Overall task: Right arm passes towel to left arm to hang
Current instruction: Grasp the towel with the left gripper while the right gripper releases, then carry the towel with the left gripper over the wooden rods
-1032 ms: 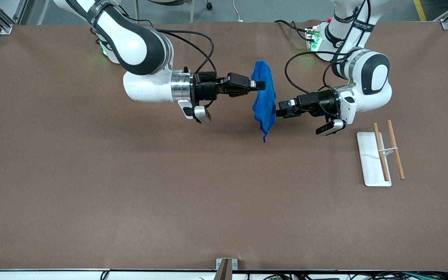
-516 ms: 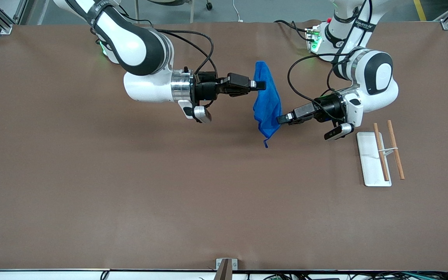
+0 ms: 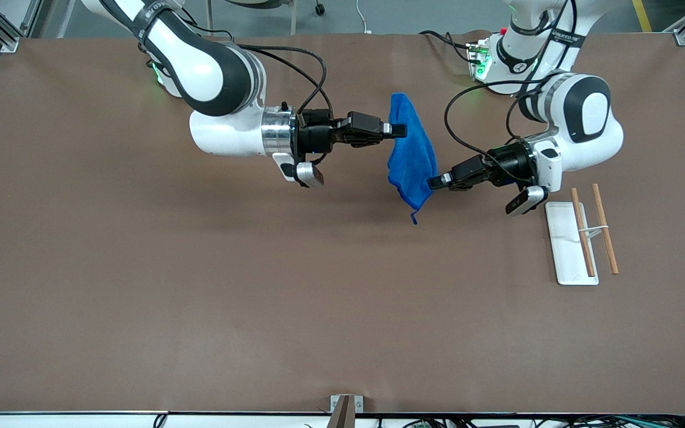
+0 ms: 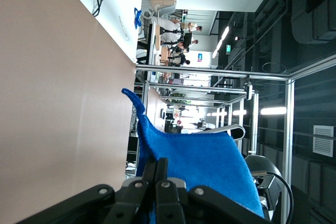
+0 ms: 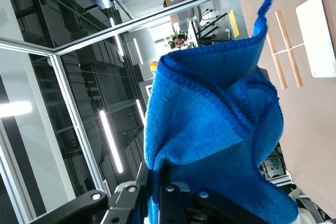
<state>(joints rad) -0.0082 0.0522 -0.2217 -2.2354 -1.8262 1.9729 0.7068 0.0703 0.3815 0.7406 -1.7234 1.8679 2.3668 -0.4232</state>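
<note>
The bright blue towel (image 3: 411,160) hangs in the air between both grippers over the middle of the table, with a thin tail at its lowest corner. My right gripper (image 3: 401,130) is shut on the towel's upper part; in the right wrist view the towel (image 5: 210,124) bunches above its fingers (image 5: 167,182). My left gripper (image 3: 435,182) is shut on the towel's lower edge, at the side toward the left arm's end. In the left wrist view the towel (image 4: 210,166) lies against the closed fingers (image 4: 160,174).
A white flat base (image 3: 563,249) with two wooden rods (image 3: 582,238) across it lies on the brown table (image 3: 200,285) toward the left arm's end, close to the left arm's wrist. It also shows in the right wrist view (image 5: 315,35).
My left gripper has closed on the towel's lower edge and drawn it a little toward the left arm's end, spreading the cloth. The right arm has not moved.
</note>
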